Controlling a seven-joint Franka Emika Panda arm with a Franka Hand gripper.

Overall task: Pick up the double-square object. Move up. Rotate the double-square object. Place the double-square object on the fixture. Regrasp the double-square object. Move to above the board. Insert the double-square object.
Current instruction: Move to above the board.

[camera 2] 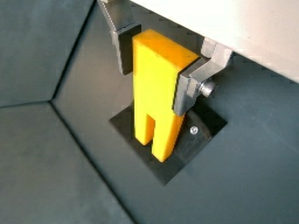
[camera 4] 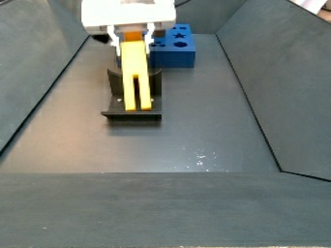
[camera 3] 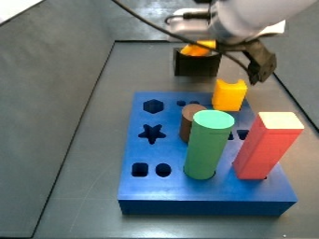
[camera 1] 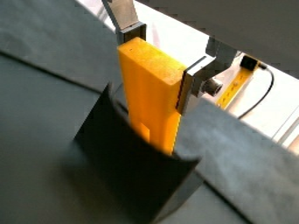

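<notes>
Item: bar point(camera 2: 158, 92), upright on fixture point(camera 4: 132, 108), at twelve o'clock of the board point(camera 3: 206, 182). We note pincer point(camera 1: 163, 54) clamped on its top, steadying it for regrasp.

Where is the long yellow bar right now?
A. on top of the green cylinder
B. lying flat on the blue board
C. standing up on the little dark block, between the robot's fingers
C: the double-square object stands upright on the fixture, with the gripper fingers either side of it.
</notes>
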